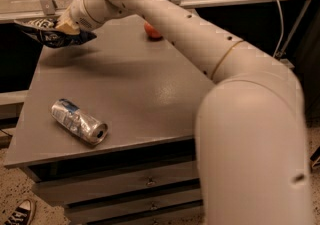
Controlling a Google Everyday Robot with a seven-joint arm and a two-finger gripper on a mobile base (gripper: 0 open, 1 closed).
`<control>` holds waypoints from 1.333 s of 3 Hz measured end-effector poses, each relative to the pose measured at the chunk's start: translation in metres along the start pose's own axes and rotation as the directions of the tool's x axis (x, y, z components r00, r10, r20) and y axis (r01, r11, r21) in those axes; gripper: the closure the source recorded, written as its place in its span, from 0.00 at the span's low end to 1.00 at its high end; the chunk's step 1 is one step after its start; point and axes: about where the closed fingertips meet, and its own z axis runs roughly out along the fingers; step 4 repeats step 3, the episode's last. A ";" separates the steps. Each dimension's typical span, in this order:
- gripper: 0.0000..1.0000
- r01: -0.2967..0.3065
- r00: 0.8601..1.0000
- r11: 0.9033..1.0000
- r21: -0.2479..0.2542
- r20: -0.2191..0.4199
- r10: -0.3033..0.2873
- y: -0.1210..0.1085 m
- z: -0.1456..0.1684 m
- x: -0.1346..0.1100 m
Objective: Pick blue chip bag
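Reaching across the grey table [150, 86], the robot arm [175, 14] is extended to the table's far left corner. The gripper [66, 27] is positioned over that corner, and its tan fingers [70, 29] are seen clamped onto the blue chip bag [52, 39]. The bag is held by its upper edge, crumpled, with its dark navy body and white lettering turned toward the camera. One end juts out past the table's left edge. The bag appears raised off the table top, and a soft shadow is cast on the surface below it.

A crushed silver-and-blue drink can [79, 122] is noted lying on its side near the table's front left edge, well apart from the bag and untouched. A small orange-red object [151, 30] is partly hidden behind the arm at the table's far side; its kind cannot be told. Drawers [125, 181] are seen under the table's front edge. A black-and-white sneaker [19, 212] is recorded on the floor by the table's front left corner.
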 end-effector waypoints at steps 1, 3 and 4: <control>1.00 0.027 0.999 0.998 0.059 0.038 -0.029 0.010 -0.052 -0.007; 1.00 0.015 0.997 0.992 0.124 0.074 -0.024 0.022 -0.123 0.015; 1.00 0.015 0.997 0.992 0.124 0.074 -0.024 0.022 -0.123 0.015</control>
